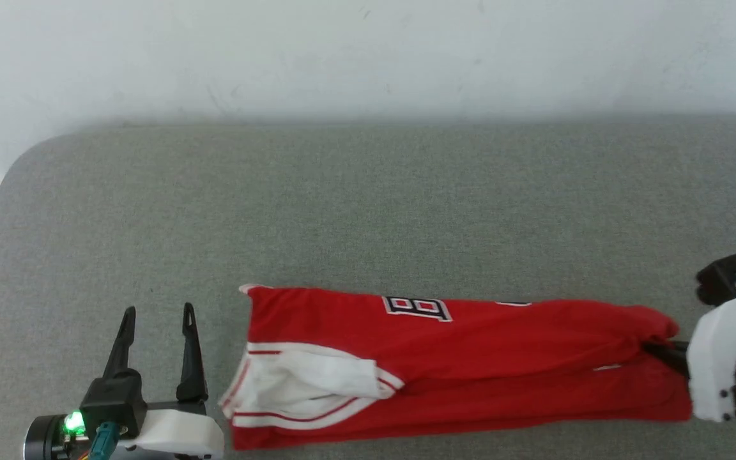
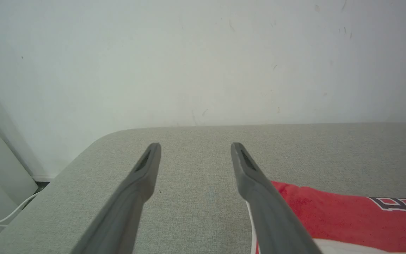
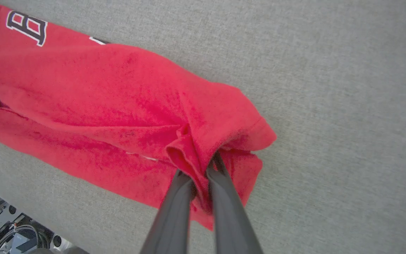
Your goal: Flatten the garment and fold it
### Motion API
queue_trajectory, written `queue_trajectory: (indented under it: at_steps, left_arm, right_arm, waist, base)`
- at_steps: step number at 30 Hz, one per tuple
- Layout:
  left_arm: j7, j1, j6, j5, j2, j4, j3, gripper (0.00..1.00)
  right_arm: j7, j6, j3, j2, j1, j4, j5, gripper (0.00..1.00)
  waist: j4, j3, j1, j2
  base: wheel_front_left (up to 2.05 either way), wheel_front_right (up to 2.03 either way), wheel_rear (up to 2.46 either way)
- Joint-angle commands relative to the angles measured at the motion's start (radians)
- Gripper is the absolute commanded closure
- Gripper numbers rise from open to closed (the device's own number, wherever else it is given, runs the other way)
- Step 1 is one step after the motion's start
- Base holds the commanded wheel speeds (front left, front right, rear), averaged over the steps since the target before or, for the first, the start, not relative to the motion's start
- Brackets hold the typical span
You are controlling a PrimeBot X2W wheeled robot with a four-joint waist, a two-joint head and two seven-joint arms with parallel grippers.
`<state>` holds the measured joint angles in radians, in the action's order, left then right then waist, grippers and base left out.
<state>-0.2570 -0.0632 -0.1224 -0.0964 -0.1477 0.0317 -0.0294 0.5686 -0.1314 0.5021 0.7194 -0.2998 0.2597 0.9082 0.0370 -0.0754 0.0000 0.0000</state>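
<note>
Judging the task well under way: finding the garment (image 1: 470, 364) flattened and doubled lengthwise into a long red band across the near part of the grey table (image 1: 368, 211), with black lettering (image 1: 416, 308) peeking out at the far edge and one white sleeve (image 1: 304, 380) laid on top near the left end. Left to do, by the look of it: bringing the band's ends together into a compact packet and smoothing the bunched right end.

Pinching that right end with the right hand (image 3: 201, 169), fingers almost closed on a fold of red hem, cloth puckered and gathered around them. Reaching in low from the right edge of the head view, fingers pointing leftward along the band.

Parking the left hand (image 1: 158, 308) just beside the left end, apparently clear of the cloth, fingers spread wide, pointing toward the far wall, holding nothing.
</note>
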Motion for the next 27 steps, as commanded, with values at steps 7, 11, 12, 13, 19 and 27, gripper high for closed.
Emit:
queue_trajectory:
  at_steps: [7,11,12,13,19,27]
  left_arm:
    - [-0.005,-0.022,0.029,0.036,0.026,0.006,0.016,0.00]
    - [-0.005,-0.031,0.037,0.053,0.030,0.007,0.016,0.00]
    - [-0.005,-0.034,0.038,0.056,0.031,0.007,0.016,0.00]
    - [-0.005,-0.037,0.039,0.059,0.031,0.008,0.016,0.00]
    - [-0.005,-0.045,0.047,0.066,0.035,0.012,0.015,0.00]
    - [-0.005,-0.038,0.054,0.068,0.043,0.009,0.016,0.00]
  right_arm:
    - [0.016,0.001,-0.066,0.138,0.029,0.035,-0.021,1.00]
    - [0.014,0.001,-0.092,0.181,0.057,0.059,-0.043,1.00]
    - [0.013,0.001,-0.090,0.183,0.063,0.048,-0.045,1.00]
    - [0.011,0.001,-0.087,0.184,0.070,0.031,-0.046,1.00]
    - [0.004,0.001,-0.064,0.176,0.089,-0.119,-0.048,1.00]
    - [0.057,0.001,0.048,0.114,0.038,-0.397,-0.058,1.00]
  waist:
    - [-0.008,0.028,0.0000,0.0000]
    - [-0.006,0.040,0.0000,0.0000]
    - [-0.006,0.044,0.0000,0.0000]
    - [-0.005,0.047,0.0000,0.0000]
    - [-0.002,0.060,0.0000,0.0000]
    - [0.003,0.054,0.0000,0.0000]
  base:
    - [0.00,0.00,0.00]
    - [0.00,0.00,0.00]
    - [0.00,0.00,0.00]
    - [0.00,0.00,0.00]
    - [0.00,0.00,0.00]
    - [0.00,0.00,0.00]
